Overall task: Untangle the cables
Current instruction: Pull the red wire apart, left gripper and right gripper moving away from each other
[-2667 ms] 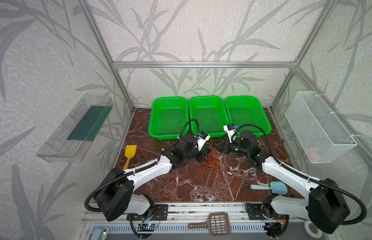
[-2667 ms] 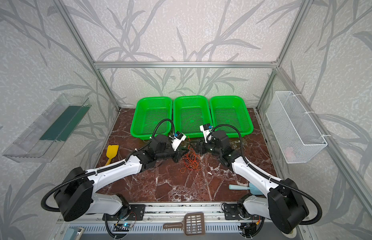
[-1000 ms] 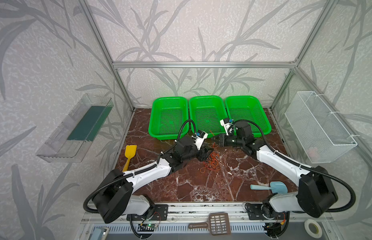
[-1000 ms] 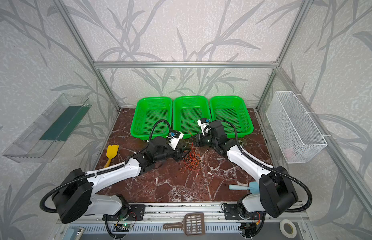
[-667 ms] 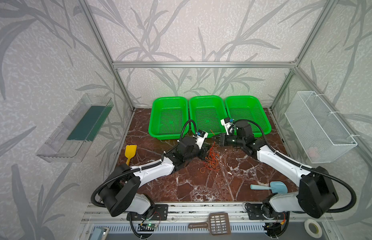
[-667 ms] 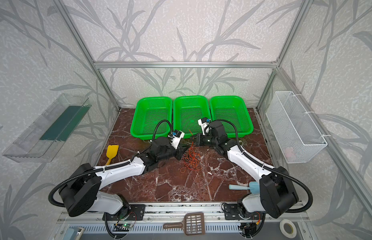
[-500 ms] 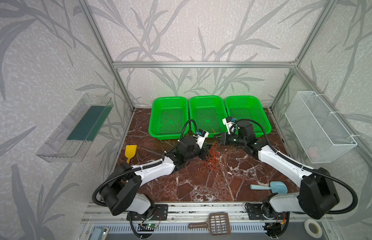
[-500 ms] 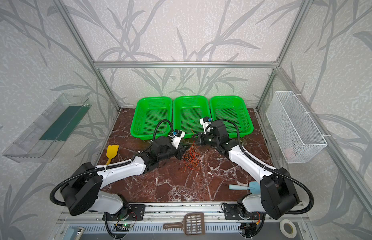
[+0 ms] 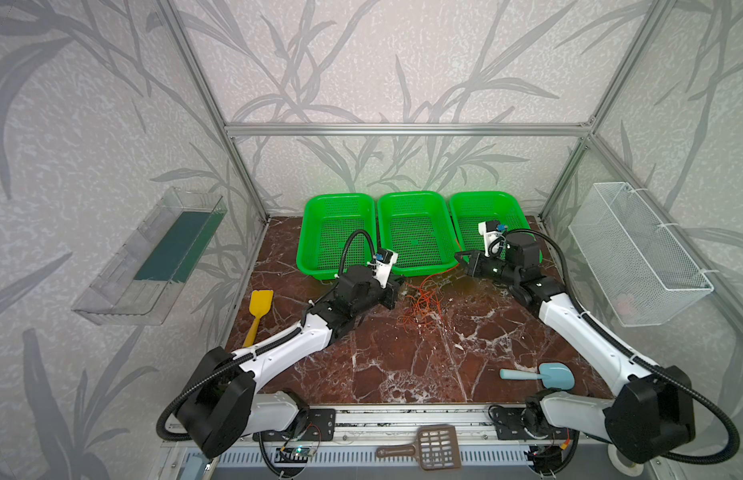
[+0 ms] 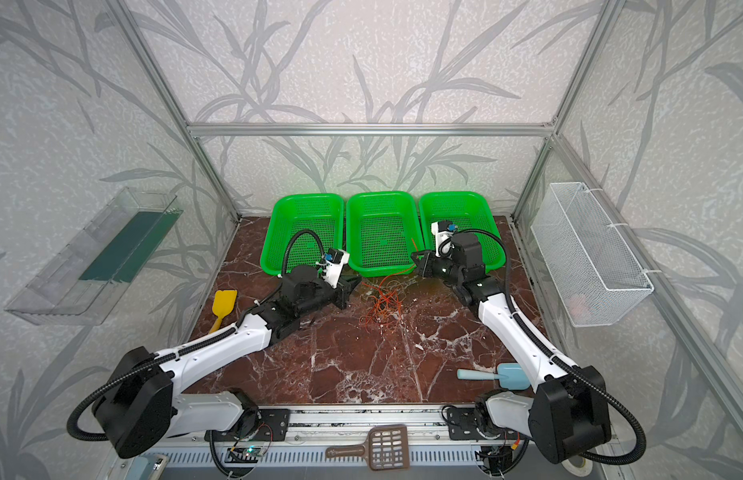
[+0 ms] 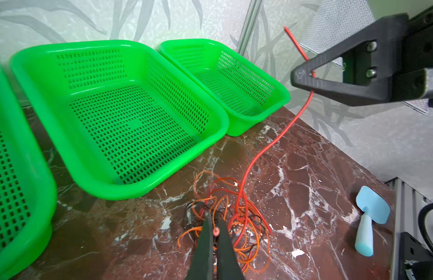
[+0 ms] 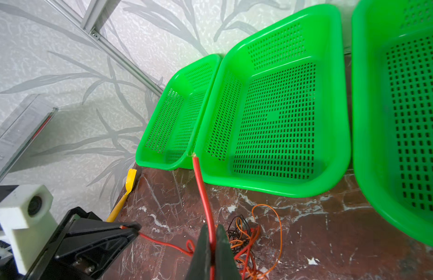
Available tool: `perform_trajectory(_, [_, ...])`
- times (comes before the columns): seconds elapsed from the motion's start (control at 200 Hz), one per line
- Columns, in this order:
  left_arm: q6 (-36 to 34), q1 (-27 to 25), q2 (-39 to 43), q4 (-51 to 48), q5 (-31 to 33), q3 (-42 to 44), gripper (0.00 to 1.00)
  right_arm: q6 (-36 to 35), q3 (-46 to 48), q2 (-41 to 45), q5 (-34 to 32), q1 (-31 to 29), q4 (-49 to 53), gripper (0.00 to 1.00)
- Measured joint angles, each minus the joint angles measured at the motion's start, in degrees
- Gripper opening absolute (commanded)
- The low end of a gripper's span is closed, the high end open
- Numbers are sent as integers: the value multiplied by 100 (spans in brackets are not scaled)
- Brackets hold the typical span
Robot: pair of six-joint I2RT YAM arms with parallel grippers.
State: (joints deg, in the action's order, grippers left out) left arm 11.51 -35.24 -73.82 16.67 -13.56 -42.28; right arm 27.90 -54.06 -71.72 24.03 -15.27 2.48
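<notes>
Three cables (image 9: 421,301) lie bunched on the marble table (image 9: 382,365) in both top views, just before the green baskets (image 9: 419,272). Left wrist view: my left gripper (image 11: 214,225) is clenched on a red cable (image 11: 259,155) tip. Right wrist view: my right gripper (image 12: 211,229) is clamped on red cable, its free end sticking up.

left gripper (image 11: 214,223): jaws clamped, raised | right gripper (image 12: 211,229): jaws clamped, raised

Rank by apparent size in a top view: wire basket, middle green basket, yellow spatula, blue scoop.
1. wire basket
2. middle green basket
3. yellow spatula and blue scoop: look alike; scoop sits nearer the camera, so unranked.
</notes>
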Motion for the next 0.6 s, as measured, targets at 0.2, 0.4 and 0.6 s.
perform_trajectory(0.2, [-70, 164, 164, -247, 59, 0, 0, -195, -37, 234, -114, 319, 238, 0])
perform_trajectory(0.4, [-107, 380, 415, -321, 210, 52, 0, -330, -52, 393, -120, 741, 358, 0])
perform_trajectory(0.6, [-125, 459, 608, -380, 378, 157, 0, -393, -52, 448, -103, 1016, 446, 0])
